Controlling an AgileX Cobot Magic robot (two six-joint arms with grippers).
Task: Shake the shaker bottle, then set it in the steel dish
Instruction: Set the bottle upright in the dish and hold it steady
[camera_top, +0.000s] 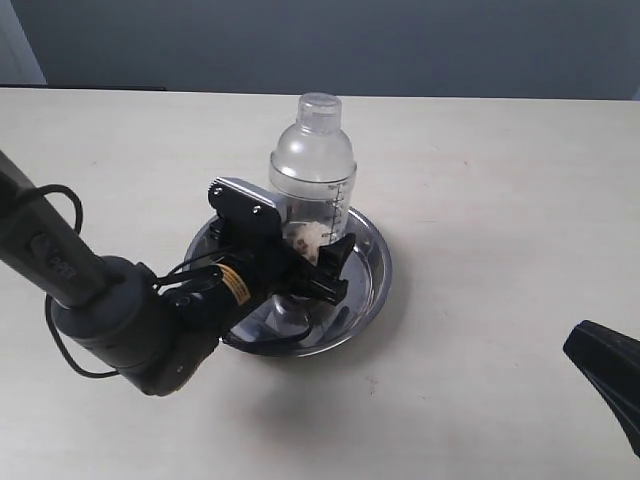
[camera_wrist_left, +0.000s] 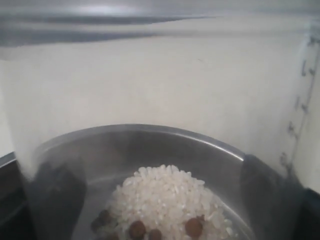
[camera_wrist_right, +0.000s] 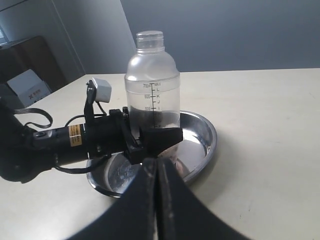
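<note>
The clear shaker bottle (camera_top: 312, 160) is held upright just over the steel dish (camera_top: 372, 268), its cap on top. White grains and a few brown bits (camera_wrist_left: 160, 205) lie heaped at its bottom. My left gripper (camera_top: 330, 262) reaches in from the left, low over the dish, and is shut on the bottle's base. Its dark fingers (camera_wrist_left: 55, 200) show blurred on either side through the plastic. From the right wrist view, the bottle (camera_wrist_right: 152, 85) rises behind the left gripper (camera_wrist_right: 155, 134) over the dish (camera_wrist_right: 206, 142). My right gripper (camera_wrist_right: 157, 172) is shut and holds nothing, well away from the dish.
The dish sits mid-table on a pale tabletop (camera_top: 500, 180). The left arm (camera_top: 110, 310) and its cables cross the table's left side. The right gripper (camera_top: 600, 362) lies at the lower right corner. A grey wall runs behind the table's far edge.
</note>
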